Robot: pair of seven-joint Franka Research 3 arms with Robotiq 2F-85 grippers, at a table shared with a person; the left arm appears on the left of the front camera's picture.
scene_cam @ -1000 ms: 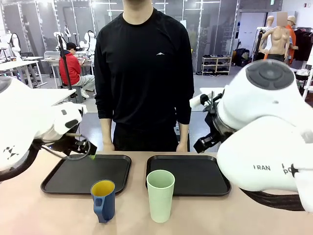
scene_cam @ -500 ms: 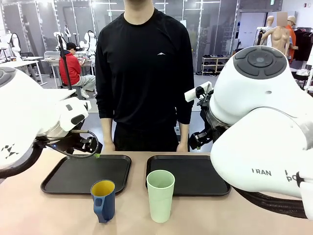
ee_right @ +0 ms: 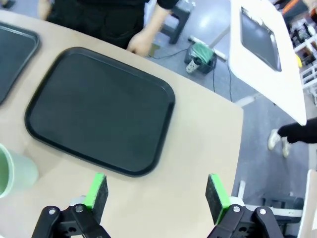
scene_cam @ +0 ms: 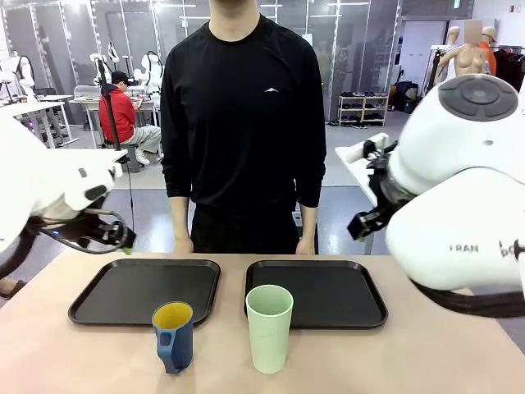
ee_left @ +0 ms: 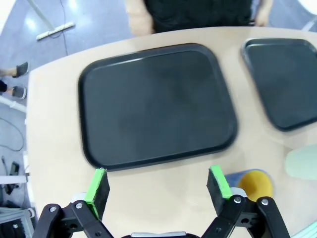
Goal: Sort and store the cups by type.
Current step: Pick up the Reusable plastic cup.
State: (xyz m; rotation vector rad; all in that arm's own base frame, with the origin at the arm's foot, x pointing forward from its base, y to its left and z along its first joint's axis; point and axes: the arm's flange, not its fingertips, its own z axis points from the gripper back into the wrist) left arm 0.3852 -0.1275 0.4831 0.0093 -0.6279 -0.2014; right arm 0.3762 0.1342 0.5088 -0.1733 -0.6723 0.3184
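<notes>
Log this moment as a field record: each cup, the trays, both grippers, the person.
blue mug: upright on the table, on the near side of the left tray, not on it
mint tumbler: upright on the table, on the near side of the right tray, not on it
left gripper: open, holding nothing, above the table
right gripper: open, holding nothing, above the table
person: standing at the far side

Lab hall: worktables (scene_cam: 29, 107), glass partitions (scene_cam: 353, 41).
</notes>
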